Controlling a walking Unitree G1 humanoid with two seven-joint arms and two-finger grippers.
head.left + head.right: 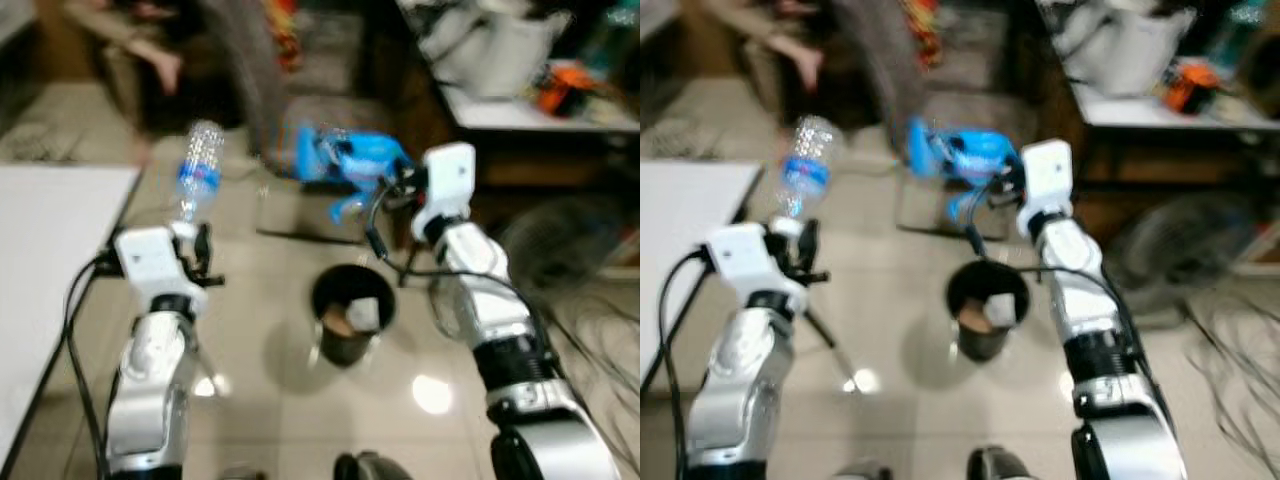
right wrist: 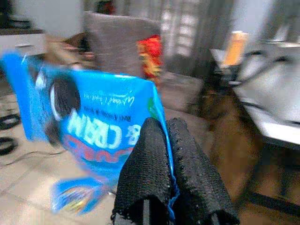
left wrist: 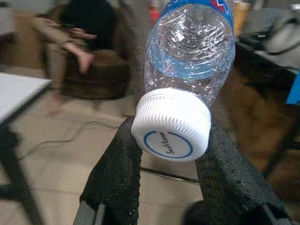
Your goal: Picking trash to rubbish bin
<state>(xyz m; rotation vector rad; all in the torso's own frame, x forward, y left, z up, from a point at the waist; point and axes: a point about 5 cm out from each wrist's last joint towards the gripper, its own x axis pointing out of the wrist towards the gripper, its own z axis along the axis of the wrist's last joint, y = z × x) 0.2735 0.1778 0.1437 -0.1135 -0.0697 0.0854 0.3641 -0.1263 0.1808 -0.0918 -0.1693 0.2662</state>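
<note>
Black-walled, the round rubbish bin (image 1: 348, 322) sat at centre frame, while a crinkled blue snack wrapper (image 1: 345, 160) was pinched above by the right gripper (image 2: 169, 136) and a clear plastic bottle (image 1: 199, 167) was clamped by its cap at upper left in the left gripper (image 3: 169, 140), presumably for dropping.

One bottle (image 1: 201, 165) — one wrapper (image 1: 345, 160) — one bin (image 1: 350, 315).

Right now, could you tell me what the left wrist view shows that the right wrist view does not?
The left wrist view has the left end effector clamped on the white cap of a clear water bottle, with a person seated behind. The right wrist view has the right end effector pinching a blue snack wrapper near a grey armchair. Both show black textured fingers shut on trash above a tiled floor.
</note>
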